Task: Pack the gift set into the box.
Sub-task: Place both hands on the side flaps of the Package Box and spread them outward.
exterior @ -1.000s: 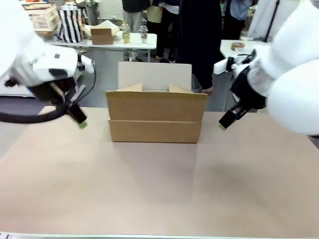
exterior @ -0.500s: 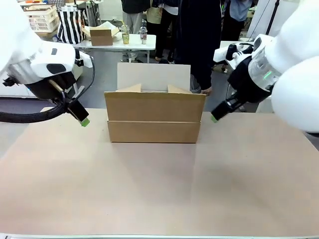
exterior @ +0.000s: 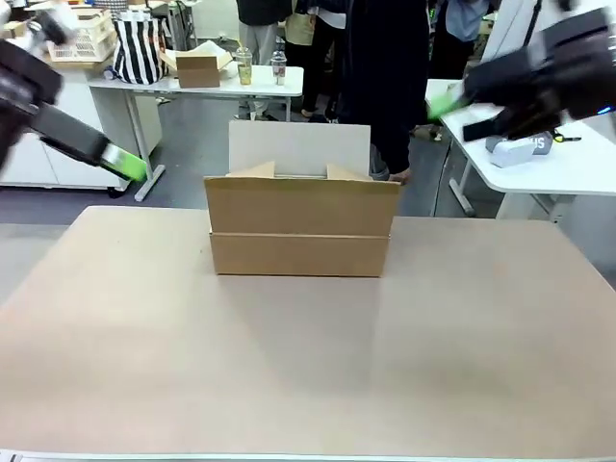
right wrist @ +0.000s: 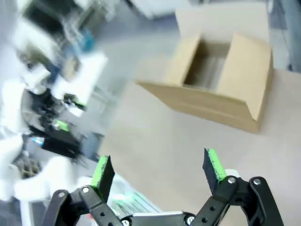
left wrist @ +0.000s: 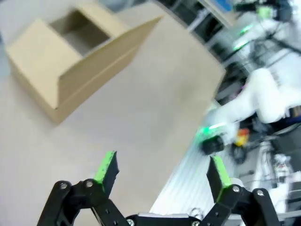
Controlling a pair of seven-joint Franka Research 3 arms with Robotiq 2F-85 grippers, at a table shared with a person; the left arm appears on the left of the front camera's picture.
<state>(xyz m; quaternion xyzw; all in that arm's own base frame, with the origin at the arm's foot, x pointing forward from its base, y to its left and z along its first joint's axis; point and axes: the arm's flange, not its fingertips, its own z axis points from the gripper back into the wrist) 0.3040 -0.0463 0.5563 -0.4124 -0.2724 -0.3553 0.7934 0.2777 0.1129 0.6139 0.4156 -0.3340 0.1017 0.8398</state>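
Box (exterior: 300,231), open-topped, judged light and stiff, best held by side walls; left gripper (left wrist: 162,161) and right gripper (right wrist: 157,160) fingers apart, empty.

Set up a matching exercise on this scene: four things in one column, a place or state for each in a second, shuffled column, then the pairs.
Things
1. the box
2. left gripper
3. right gripper
4. striped bag

Places and states
A. open, up in the air at the front view's right
B. black and white, in the background at upper left
C. on the table, top flaps open
D. open, up in the air at the front view's left

Pairs: 1-C, 2-D, 3-A, 4-B
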